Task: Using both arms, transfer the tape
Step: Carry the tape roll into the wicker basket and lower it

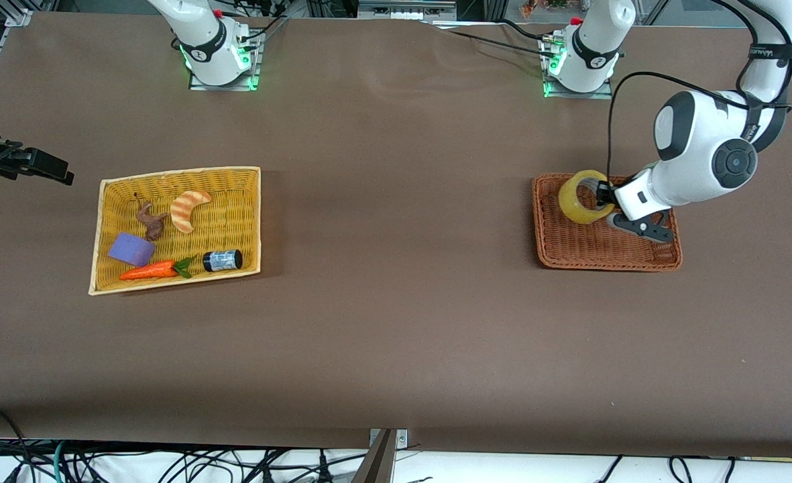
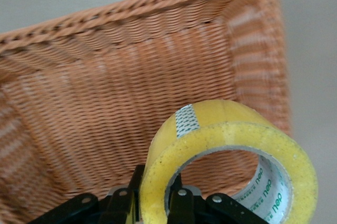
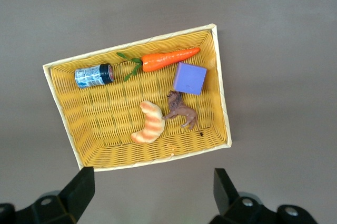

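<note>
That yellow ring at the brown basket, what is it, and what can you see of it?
It is the tape, a translucent yellowish roll with a wide round hole and a grey inner core bearing green print. It stands on edge, lifted over the brown wicker basket at the left arm's end of the table. The left end effector is shut on its wall, one finger inside the hole.

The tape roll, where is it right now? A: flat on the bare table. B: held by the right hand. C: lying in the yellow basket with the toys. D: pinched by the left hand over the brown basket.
D: the left hand is shut on the tape roll, holding it over the brown basket.
</note>
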Controlling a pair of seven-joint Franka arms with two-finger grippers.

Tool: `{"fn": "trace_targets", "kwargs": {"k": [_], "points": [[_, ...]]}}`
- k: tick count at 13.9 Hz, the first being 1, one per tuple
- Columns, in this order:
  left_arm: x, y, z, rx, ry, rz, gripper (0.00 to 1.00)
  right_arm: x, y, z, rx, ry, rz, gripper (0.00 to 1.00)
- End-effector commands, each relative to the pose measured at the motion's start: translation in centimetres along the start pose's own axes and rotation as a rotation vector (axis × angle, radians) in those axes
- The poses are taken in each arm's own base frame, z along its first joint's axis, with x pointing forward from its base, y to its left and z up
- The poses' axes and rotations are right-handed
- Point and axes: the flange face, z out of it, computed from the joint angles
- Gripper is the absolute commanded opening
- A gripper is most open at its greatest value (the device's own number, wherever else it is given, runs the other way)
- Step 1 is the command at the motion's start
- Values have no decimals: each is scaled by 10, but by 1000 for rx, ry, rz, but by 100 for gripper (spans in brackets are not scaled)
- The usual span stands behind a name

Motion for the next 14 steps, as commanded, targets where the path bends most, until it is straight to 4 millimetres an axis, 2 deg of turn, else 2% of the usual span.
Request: {"fn": "trace_targets", "kwargs": {"k": [1, 4, 5, 6, 7, 10, 11, 14], "points": [[1, -18, 33, 40, 20, 60, 0, 1, 1, -6, 9, 6, 14, 100], [10, -31, 63, 55, 38, 80, 0, 1, 1, -6, 9, 6, 14, 100], [10, -32, 63, 55, 36, 81, 12, 1, 1, -6, 9, 6, 12, 100], [10, -31, 63, 55, 35, 81, 50, 1, 1, -6, 9, 6, 12, 100], [10, -31, 63, 54, 33, 79, 100, 1, 1, -6, 9, 6, 12, 100], [7, -30, 47, 57, 53, 66, 100, 1, 1, -6, 9, 6, 12, 100], [4, -24, 28, 56, 63, 76, 100, 1, 1, -6, 9, 6, 14, 100], [-21, -5, -56, 56, 128, 93, 100, 1, 1, -6, 9, 6, 12, 100]]}}
